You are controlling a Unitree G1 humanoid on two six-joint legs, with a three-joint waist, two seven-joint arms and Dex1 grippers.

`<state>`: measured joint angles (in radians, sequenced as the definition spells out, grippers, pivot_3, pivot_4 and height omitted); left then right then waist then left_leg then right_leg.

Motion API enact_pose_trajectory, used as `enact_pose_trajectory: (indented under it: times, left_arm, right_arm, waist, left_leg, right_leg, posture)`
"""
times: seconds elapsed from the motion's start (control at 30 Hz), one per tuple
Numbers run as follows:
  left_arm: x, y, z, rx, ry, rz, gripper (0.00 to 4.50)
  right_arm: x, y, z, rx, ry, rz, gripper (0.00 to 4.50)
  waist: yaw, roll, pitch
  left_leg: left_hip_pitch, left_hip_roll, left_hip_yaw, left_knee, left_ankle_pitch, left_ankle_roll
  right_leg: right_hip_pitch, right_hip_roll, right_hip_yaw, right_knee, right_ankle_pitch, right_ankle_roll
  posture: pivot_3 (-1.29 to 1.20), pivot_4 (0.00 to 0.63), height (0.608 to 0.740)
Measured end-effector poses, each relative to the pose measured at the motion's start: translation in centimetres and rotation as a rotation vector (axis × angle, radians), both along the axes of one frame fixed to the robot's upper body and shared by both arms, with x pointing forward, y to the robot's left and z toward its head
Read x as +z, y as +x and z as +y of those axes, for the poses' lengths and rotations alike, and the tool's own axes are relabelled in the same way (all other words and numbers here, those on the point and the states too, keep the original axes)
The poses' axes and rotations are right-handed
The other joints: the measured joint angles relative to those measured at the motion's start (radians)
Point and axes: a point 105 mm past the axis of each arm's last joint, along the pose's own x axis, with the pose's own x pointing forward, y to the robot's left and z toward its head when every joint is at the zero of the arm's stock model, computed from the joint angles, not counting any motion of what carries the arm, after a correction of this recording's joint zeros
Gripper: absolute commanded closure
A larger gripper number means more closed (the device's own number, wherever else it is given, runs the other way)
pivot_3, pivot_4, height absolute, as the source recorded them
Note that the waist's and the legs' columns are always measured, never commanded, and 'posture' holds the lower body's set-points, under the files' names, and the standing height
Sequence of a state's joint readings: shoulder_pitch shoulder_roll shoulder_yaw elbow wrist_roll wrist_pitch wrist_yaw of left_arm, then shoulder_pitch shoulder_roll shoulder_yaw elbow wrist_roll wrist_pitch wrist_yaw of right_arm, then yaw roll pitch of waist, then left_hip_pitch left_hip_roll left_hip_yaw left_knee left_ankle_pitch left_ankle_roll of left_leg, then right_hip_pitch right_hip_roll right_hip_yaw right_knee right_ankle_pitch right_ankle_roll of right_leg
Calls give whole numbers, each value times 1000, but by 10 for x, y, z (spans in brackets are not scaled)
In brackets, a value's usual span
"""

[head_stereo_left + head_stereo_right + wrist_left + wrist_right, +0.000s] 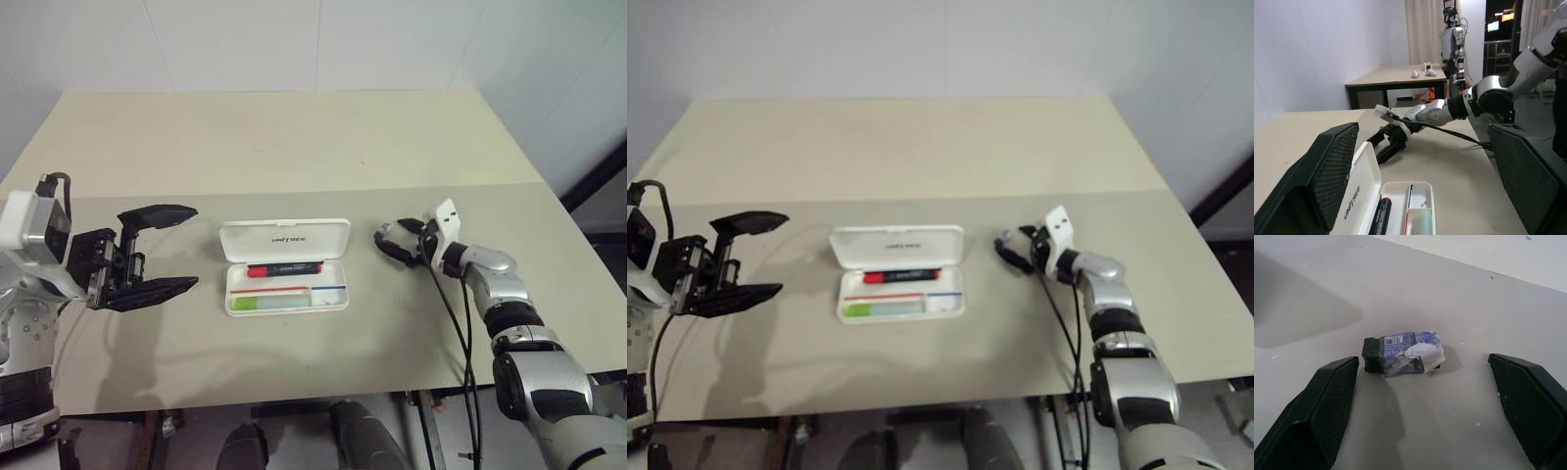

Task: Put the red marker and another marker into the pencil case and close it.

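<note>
Pencil case [285,266] open at mid-table, lid [284,239] tipped back on the far side, long axis running left to right. Red marker [284,269] already inside, lying along the far compartment; light green marker [276,303] in the near one. Left gripper [152,257] wide open and empty, just left of the case. Right gripper [397,242] also spread wide, empty, just right of the case, facing a small torn eraser [1402,352]. By judgement, the eraser left to grasp, then the lid to swing toward the near side; both arms about equally close.
</note>
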<state>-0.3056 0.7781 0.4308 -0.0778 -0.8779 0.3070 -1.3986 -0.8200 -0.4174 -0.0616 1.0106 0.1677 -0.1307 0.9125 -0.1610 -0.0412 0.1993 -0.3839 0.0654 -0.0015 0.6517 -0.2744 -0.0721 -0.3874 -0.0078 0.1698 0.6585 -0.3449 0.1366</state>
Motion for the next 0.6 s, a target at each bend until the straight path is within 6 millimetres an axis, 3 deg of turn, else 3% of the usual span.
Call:
enact_pose_trajectory:
  times: [0.13,0.17,0.23,0.47,0.6]
  left_arm:
    - [1,0,1,3,7,0,29]
    - [1,0,0,3,7,-1,5]
    - [1,0,1,5,7,-1,0]
    - [0,1,1,14,4,2,0]
    - [-1,0,0,17,3,-5,0]
  right_arm:
    - [-3,2,5,-18,10,6,0]
    - [-4,3,7,-21,5,10,185]
    - [-5,5,8,-32,-6,11,627]
    - [-3,6,8,-44,4,-3,2976]
    - [-2,5,9,-38,4,-11,3373]
  waist:
    - [-7,-1,0]
    - [-9,-1,0]
    - [-11,-1,0]
    - [-17,-2,0]
    - [-20,-2,0]
  left_leg:
    - [9,0,-1,-2,0,0]
    - [13,0,0,-4,0,0]
    - [14,0,0,-4,0,0]
    - [13,1,0,-7,-1,0]
    - [13,1,-1,-7,-1,0]
  right_leg:
    - [10,0,0,-4,0,0]
    - [13,0,0,-5,0,0]
    - [15,0,0,-6,0,0]
    - [13,1,0,-6,-1,-2]
    - [13,1,-1,-7,-1,-2]
  posture:
    - [0,150,740]
    - [0,150,740]
    - [0,150,740]
    - [0,150,740]
    - [0,150,740]
